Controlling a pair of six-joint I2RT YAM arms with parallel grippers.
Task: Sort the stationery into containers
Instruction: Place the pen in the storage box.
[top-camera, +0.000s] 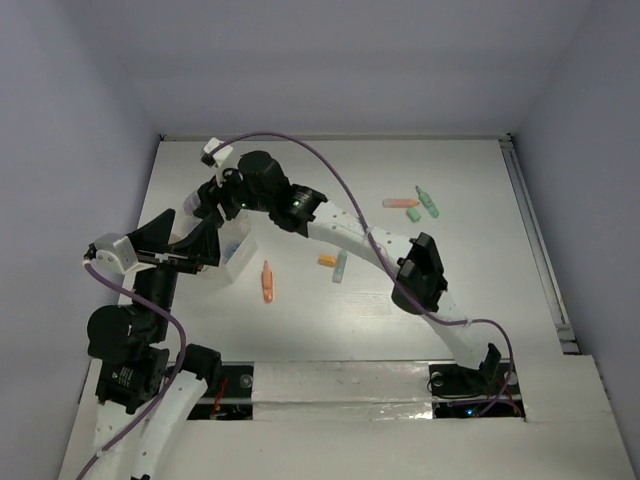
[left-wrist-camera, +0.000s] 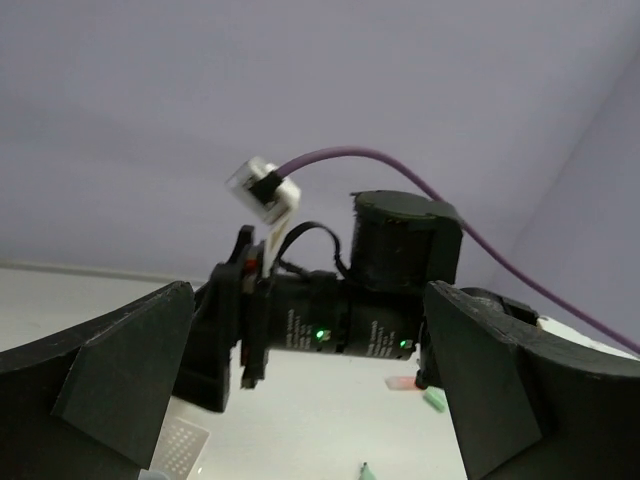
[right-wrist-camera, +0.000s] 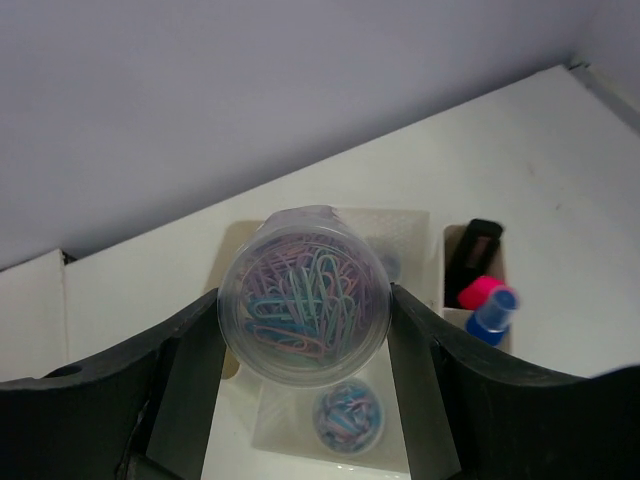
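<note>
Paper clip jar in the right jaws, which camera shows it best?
Right wrist: the clear paper clip jar sits centred between the jaws. Top view partly hides it behind the right gripper; left wrist misses it.

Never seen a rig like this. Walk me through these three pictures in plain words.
These are two robot arms bolted to a white table, each ending in a two-finger gripper. The overhead picture looks down from behind them. The other two come from a camera on each wrist, so the dark shapes at the sides are that arm's own fingers. The right gripper grips a clear jar of paper clips above the white bins. A second jar sits in one bin, and a pink-black marker and a blue-capped marker stand in another. The left gripper is open and empty. Loose on the table lie an orange marker and several smaller orange and green pieces.
</note>
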